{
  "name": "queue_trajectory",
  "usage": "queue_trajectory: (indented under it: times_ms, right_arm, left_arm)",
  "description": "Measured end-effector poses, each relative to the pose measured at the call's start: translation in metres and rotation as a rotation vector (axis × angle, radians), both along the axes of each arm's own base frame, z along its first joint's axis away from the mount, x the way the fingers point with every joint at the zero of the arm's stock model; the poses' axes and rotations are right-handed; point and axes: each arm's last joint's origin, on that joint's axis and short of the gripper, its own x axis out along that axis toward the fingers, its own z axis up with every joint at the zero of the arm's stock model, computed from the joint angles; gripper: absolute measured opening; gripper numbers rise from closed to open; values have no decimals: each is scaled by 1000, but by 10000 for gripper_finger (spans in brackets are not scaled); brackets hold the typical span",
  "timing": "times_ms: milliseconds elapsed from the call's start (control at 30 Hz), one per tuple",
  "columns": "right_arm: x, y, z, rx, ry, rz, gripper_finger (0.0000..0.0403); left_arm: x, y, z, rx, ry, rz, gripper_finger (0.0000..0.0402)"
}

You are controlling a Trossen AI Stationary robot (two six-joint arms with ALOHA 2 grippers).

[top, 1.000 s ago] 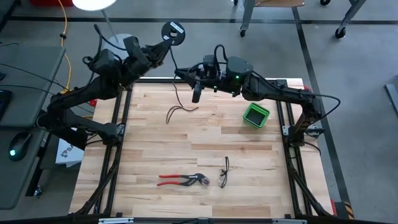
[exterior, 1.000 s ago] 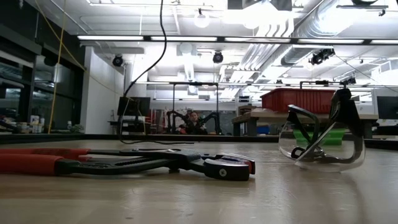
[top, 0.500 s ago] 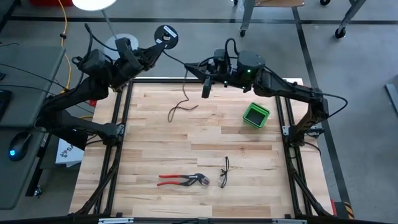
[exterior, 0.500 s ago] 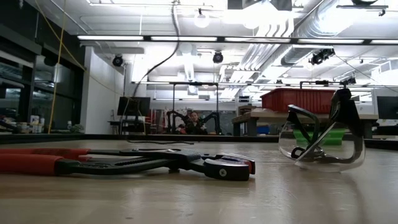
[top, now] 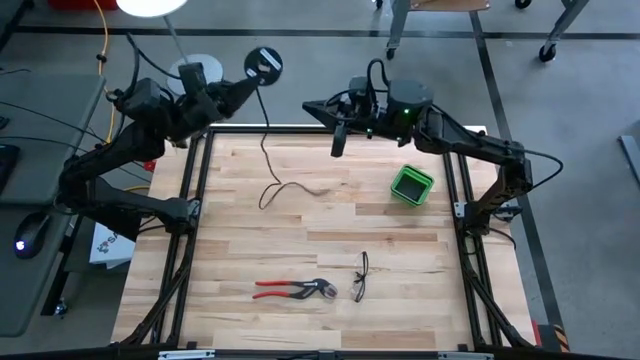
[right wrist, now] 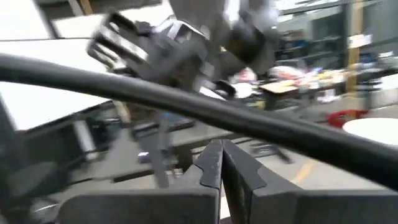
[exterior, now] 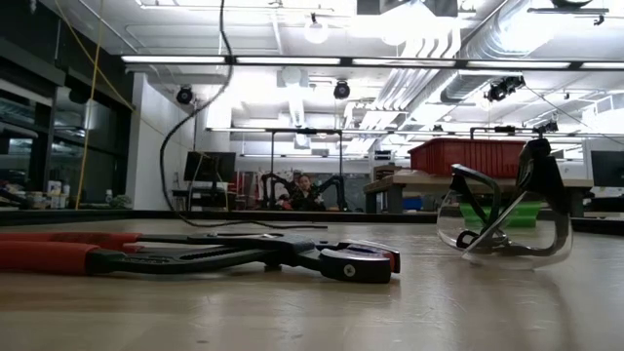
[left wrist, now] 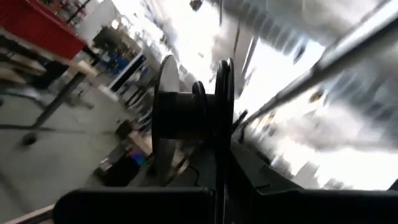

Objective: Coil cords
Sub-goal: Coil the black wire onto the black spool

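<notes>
The small round black reel [top: 265, 63] with a pale centre mark is held up past the table's far edge by my left gripper [top: 250, 82], which is shut on it. In the left wrist view the reel [left wrist: 189, 115] shows edge-on, with two flanges. The thin black cord [top: 263, 140] hangs from the reel, and its free end [top: 305, 189] lies on the table; it also shows in the low view [exterior: 168, 161]. My right gripper [top: 336, 140] is shut and empty over the table's far edge, to the right of the cord; its fingers [right wrist: 211, 171] lie together. My left gripper holds the reel by the rim of one flange [left wrist: 222, 163], which runs down between the fingers. The reel is lifted clear, above and beyond the table's far edge. The cord hangs slack below it, with its end on the table.
A green box [top: 411, 184] stands at the table's right, near my right arm. Red-handled pliers [top: 295, 289] and safety glasses [top: 361, 277] lie near the front edge. A yellow cable [top: 102, 40] runs on the floor at the far left.
My left gripper has drawn the reel toward the table's left. My right gripper has gone toward the right and the far edge. The hanging cord has swung left, and its end on the table has spread out longer.
</notes>
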Motion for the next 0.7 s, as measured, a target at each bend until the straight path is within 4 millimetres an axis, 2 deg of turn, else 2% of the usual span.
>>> queue_trajectory:
  times_ms: [133,333,433,700]
  right_arm:
    - [-1,-6,0,84,-14,111,29]
    - [-5,-17,1,133,-22,118,129]
    - [-6,-19,2,128,-21,171,162]
    - [-6,-18,2,84,-10,258,171]
  left_arm:
    - [7,-2,-12,90,161,-18,6]
    - [10,-13,-15,272,260,-22,6]
    - [11,-17,-18,318,307,-31,6]
    - [16,-19,-26,384,404,-19,6]
